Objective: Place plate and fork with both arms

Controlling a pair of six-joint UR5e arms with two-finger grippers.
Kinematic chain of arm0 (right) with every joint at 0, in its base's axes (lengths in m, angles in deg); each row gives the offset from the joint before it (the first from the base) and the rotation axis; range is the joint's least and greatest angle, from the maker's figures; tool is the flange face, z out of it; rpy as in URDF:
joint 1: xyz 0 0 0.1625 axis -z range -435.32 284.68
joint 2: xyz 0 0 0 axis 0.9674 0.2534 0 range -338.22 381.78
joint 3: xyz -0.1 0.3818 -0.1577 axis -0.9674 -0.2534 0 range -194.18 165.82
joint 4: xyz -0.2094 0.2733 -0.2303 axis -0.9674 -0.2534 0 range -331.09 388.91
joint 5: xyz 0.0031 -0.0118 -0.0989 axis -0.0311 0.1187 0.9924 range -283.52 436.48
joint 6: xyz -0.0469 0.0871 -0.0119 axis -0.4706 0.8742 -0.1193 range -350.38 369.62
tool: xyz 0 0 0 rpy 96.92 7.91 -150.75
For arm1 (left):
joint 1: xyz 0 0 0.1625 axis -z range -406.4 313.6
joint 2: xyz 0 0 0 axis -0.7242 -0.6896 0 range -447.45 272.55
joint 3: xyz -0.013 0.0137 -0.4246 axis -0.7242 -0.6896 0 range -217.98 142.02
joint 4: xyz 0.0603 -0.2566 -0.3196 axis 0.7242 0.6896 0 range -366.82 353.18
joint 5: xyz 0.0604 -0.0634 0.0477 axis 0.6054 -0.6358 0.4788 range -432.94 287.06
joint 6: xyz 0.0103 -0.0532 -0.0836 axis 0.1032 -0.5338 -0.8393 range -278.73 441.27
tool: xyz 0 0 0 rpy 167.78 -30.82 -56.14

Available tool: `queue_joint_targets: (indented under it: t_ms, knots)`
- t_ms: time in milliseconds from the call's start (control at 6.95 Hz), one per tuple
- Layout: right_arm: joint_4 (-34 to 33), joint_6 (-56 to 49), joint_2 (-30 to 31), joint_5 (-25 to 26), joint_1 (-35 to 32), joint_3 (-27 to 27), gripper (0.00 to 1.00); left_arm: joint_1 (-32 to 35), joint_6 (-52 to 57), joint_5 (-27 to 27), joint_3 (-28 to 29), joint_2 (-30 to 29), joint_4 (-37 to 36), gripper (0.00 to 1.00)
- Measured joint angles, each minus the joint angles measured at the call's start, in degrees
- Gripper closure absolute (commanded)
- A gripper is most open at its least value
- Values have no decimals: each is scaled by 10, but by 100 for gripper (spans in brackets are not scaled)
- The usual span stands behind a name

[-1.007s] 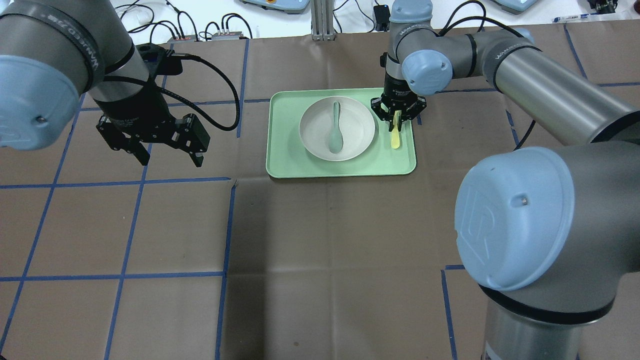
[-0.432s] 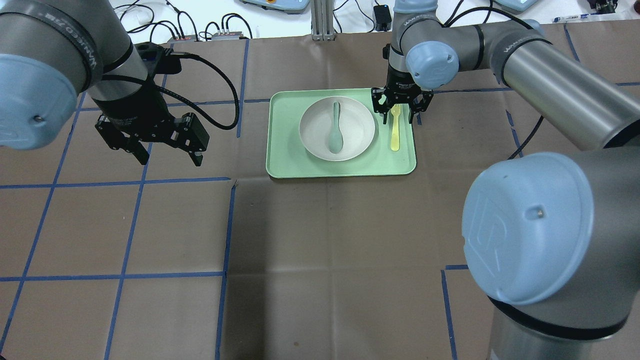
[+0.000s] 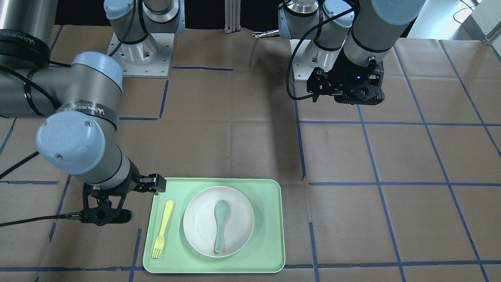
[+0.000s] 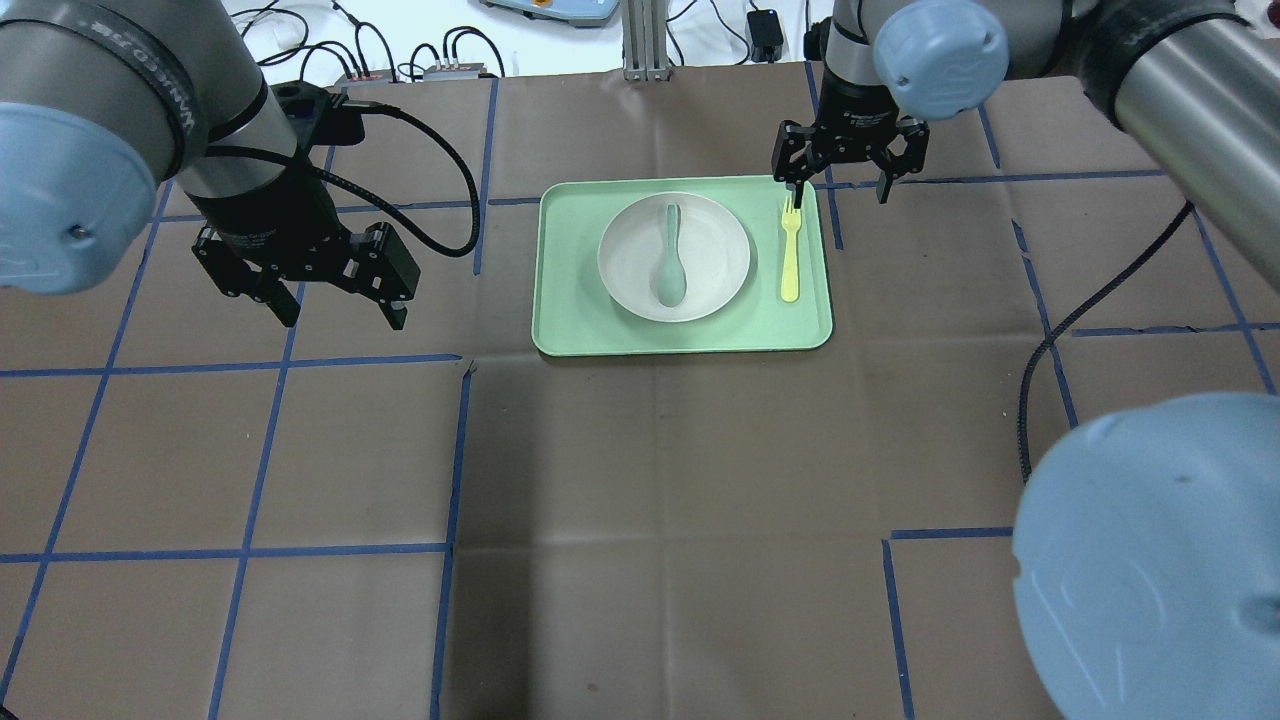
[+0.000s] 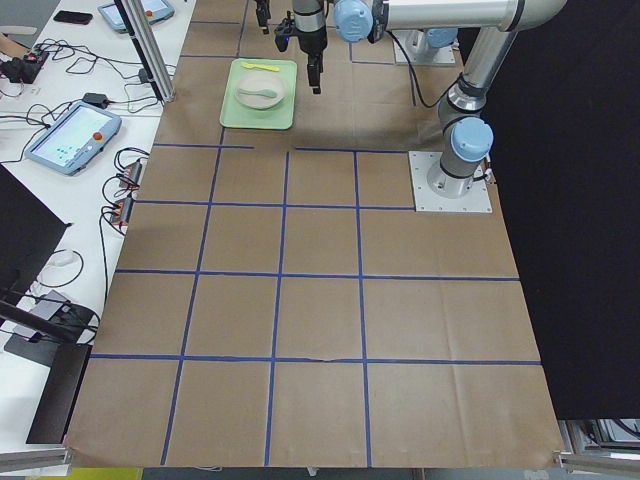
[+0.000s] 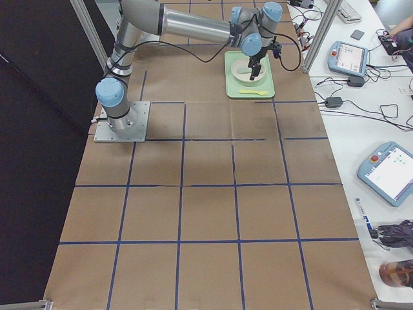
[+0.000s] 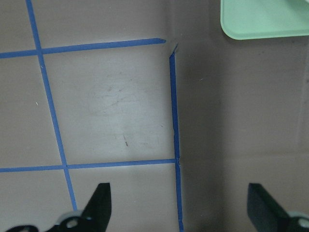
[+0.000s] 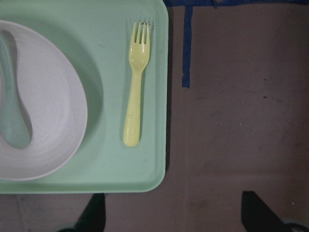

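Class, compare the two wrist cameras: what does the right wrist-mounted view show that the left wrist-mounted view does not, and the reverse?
Only the right wrist-mounted view shows the fork, lying on the tray beside the plate, and part of the spoon in the plate, with the right end effector open at the bottom edge. Only the left wrist-mounted view shows blue tape crossing into a grid, and the left end effector, also open. Both show the tray, though the left sees just one corner, plus the brown table cover and some blue tape.
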Motion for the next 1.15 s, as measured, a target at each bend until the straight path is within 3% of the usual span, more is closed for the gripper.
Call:
queue_joint_targets:
  t_ms: [432,1151]
  knots:
    - [91,-23,84,1,18,10,0,10,-1,1,-1,18,3,0]
    - [91,-32,214,-1,26,138,0,12,-1,3,-5,34,4,0]
